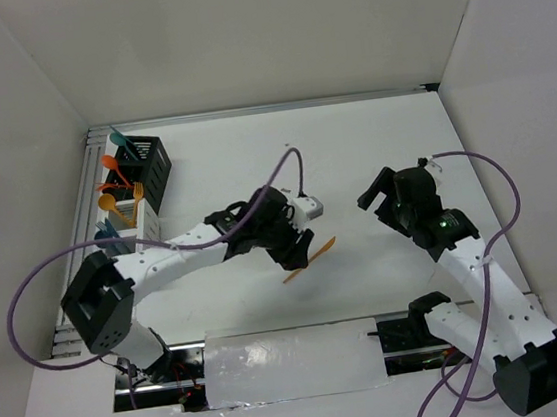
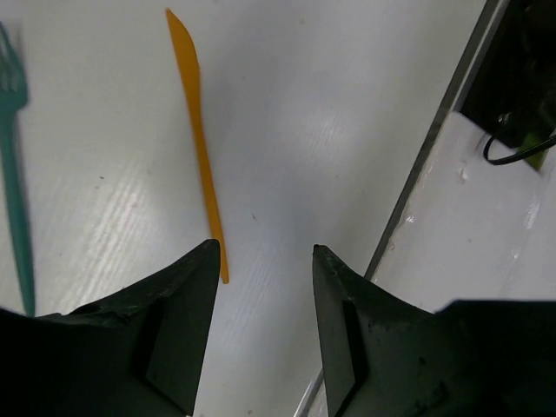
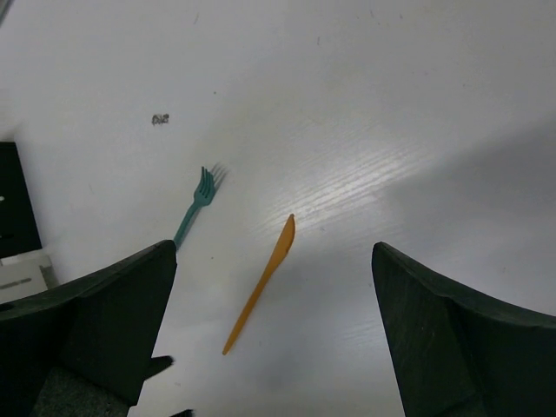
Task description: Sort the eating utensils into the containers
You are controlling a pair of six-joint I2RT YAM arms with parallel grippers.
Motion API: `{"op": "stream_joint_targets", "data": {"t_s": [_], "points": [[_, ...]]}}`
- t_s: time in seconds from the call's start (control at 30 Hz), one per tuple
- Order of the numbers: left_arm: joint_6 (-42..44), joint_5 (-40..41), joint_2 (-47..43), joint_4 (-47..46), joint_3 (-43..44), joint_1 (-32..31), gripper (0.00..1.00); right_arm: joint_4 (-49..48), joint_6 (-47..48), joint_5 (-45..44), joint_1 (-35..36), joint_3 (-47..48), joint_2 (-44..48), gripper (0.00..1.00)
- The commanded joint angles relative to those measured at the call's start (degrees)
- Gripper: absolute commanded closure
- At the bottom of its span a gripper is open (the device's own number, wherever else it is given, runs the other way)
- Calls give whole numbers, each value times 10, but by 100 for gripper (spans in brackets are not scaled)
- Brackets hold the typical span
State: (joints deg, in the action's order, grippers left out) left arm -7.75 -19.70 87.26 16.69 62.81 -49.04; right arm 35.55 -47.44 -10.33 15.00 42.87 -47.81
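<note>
Orange knife (image 2: 198,130) and teal fork (image 3: 195,204) lie loose on the white table (image 1: 371,138), near its middle. We see them lying flat, close together but not touching. In the left wrist view they run nearly parallel, with the fork at the picture's left edge. From above only the knife shows, slanted and partly covered by the end of the left arm; the fork is hidden there.

We find the left gripper (image 2: 265,252) over the table with its jaws apart and nothing between them. The knife's thin handle end sits just beside one finger (image 2: 187,321), seen through the gap. Whether they touch we cannot tell.

The right gripper (image 3: 271,252) hangs over the table to the right of the knife, clear of the left one. Its jaws are spread wide and empty. Its camera looks down between them at the knife and the fork, with the blade and the tines pointing away from the camera.

At the table's far left edge we see the black caddy (image 1: 153,162) and, just in front of it toward the arms, the white caddy (image 1: 137,225). Coloured pieces (image 1: 113,169) in teal, orange and yellow stand up out of them. We cannot tell for every piece which caddy holds it.
</note>
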Motion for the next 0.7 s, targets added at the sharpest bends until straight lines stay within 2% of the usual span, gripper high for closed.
{"op": "stream_joint_targets", "data": {"t_s": [0.0,0.17,0.33,0.43,0.67], "points": [[5,62,52,9,37,-27,41,-6,-20,-13,-3,46,-2,0],[-9,125,143,45,93,-59,41,14,-27,-18,-4,46,7,0],[-23,144,198,64,119,-72,41,26,-37,-18,-5,35,38,0],[-43,180,221,87,130,-77,42,26,-42,-18,-4,29,63,0],[-46,194,229,83,120,-77,44,37,-49,-18,-4,19,91,0]]}}
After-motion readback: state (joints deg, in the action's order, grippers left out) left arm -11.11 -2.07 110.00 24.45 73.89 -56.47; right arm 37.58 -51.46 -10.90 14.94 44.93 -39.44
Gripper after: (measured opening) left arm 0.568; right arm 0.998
